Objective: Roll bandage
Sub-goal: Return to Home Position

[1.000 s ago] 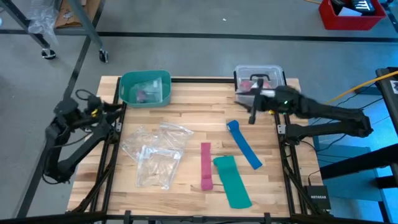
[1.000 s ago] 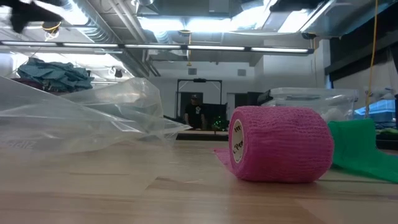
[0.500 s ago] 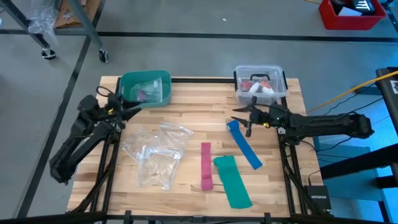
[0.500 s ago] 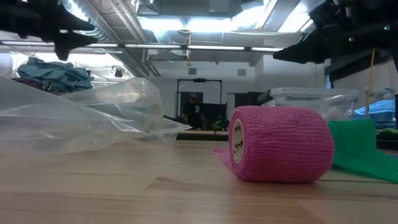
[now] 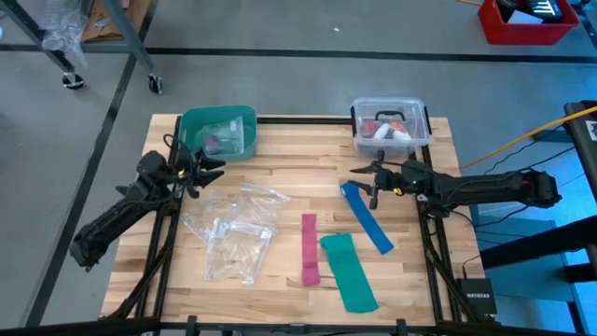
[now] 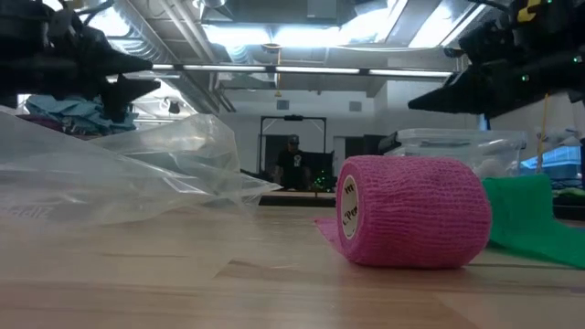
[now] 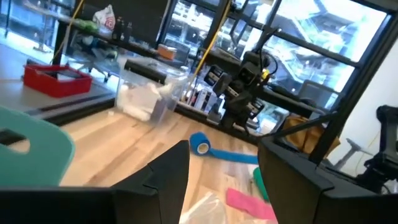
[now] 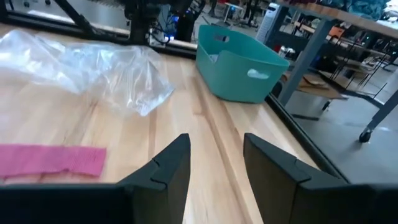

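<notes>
Left gripper (image 5: 215, 167): hovers over left edge of table (image 5: 280, 177), just beside green bin (image 5: 191, 124), pointing toward ctr. Fingers (image 7: 168, 180) spread wide, nothing btwn them.

Right gripper (image 5: 360, 176): hangs above table's right side, near far end of blue strip (image 5: 368, 219), aimed inward. Fingers (image 8: 165, 171) likewise apart, empty.

Bandages: lie partly unrolled on table as blue, pink & green strips.

On table: loose clear zip bags (image 5: 233, 229) left of ctr. Pink strip (image 5: 309, 245) at ctr, its near end a fat roll in low view. Green strip (image 5: 348, 271) just beside it on the right. Lidded clear box (image 5: 390, 126) at far-right corner w/ red & white items inside.

Bkgd, low view: person (image 6: 292, 164) standing at a doorway.
</notes>
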Robot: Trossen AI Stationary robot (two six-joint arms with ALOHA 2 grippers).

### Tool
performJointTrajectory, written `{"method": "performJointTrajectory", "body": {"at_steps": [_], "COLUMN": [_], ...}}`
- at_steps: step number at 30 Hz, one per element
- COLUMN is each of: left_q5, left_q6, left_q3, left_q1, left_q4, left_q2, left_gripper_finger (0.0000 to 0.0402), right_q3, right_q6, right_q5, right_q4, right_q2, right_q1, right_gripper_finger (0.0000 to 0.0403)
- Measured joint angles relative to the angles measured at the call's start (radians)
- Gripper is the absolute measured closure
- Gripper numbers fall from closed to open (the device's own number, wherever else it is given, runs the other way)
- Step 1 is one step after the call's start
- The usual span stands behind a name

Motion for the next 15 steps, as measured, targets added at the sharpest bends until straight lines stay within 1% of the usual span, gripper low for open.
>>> {"method": "performJointTrajectory", "body": {"at_steps": [2, 7, 11, 15], "left_q5": [-0.03, -0.072, -0.076, -0.078], "left_q6": [0.015, 0.11, 0.136, 0.141], "left_q3": [0.001, 0.001, 0.001, 0.001], "left_q1": [-0.024, -0.067, -0.074, -0.074], "left_q4": [-0.019, -0.02, -0.02, -0.021], "left_q2": [0.003, 0.02, 0.039, 0.062], "left_gripper_finger": [0.0219, 0.0219, 0.0219, 0.0219], "right_q3": [-0.01, -0.041, -0.073, -0.117], "right_q6": [0.0, 0.012, 0.013, 0.015], "right_q5": [0.0, 0.001, 0.027, 0.079], "right_q4": [0.001, 0.0, -0.001, 0.0], "right_q2": [0.0, 0.0, 0.0, 0.0], "right_q1": [0.0, 0.0, 0.0, 0.0], "right_gripper_finger": [0.0251, 0.0251, 0.0251, 0.0251]}}
